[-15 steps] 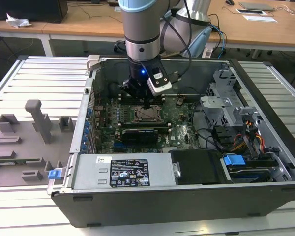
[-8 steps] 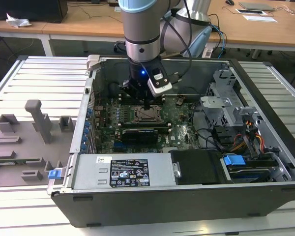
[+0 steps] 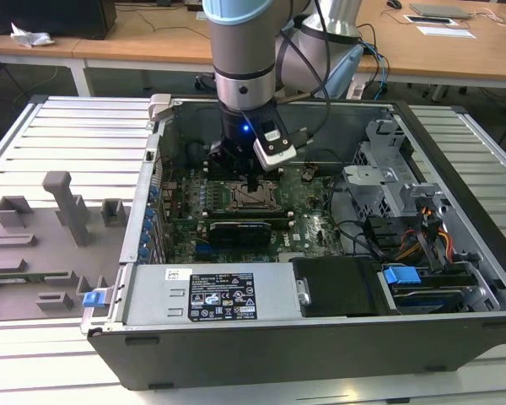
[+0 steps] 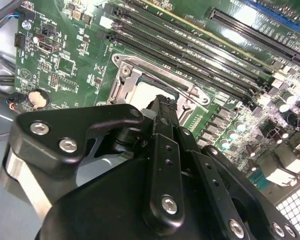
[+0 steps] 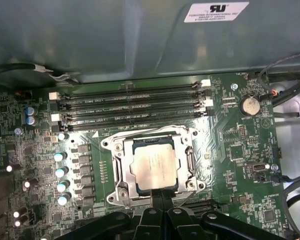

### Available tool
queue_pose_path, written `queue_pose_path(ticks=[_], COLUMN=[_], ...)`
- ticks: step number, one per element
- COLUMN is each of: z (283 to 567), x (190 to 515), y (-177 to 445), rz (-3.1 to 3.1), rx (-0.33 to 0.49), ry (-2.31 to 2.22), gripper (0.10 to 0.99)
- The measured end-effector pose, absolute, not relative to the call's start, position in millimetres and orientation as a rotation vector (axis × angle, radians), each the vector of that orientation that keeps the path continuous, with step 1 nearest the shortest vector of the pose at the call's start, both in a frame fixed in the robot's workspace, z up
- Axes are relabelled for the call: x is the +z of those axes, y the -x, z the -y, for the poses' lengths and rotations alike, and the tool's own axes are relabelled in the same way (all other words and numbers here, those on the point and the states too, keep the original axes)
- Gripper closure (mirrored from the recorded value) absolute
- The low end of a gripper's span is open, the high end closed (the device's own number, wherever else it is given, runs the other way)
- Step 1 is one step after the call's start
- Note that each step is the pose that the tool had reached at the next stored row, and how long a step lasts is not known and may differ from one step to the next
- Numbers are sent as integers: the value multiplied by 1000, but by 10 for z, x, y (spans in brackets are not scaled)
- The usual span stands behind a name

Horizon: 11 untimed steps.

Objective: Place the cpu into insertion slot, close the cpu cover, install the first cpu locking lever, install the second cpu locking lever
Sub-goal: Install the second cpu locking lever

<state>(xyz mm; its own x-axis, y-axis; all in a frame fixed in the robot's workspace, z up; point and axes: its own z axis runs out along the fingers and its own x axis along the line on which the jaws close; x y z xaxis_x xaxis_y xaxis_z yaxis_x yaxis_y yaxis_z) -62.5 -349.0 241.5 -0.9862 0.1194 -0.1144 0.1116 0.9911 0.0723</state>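
Black gripper (image 5: 162,200) linkage sits closest to the lens in both wrist views, its fingers pressed together into one narrow tip that holds nothing. That tip comes down over the insertion slot (image 5: 121,192), touching or just above the metal rim; contact cannot be made out. The cpu (image 5: 154,169) lies flat inside the insertion slot, pale metal top up, square to the frame. The cpu cover (image 5: 186,134) lies around the chip with the chip showing through its cut-out centre; whether it is fully down or latched cannot be told. Memory slots run parallel on both sides of the insertion slot, and a row of pale-topped capacitors (image 5: 61,172) stands beside it on the green motherboard (image 5: 235,145).

In the exterior view the arm (image 3: 244,59) reaches straight down into the open computer case (image 3: 320,337), which lies on a slatted counter (image 3: 67,135), with the gripper (image 3: 251,187) over the insertion slot (image 3: 251,199). A long black expansion card (image 3: 246,228) lies just beside the insertion slot, toward the case's labelled wall
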Motion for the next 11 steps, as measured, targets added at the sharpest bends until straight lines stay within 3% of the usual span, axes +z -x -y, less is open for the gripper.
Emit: queue_pose_path(ticks=[11], z=[3603], x=[2415], y=[625], rz=[-3016], rx=[99], ry=[-176], gripper=[980])
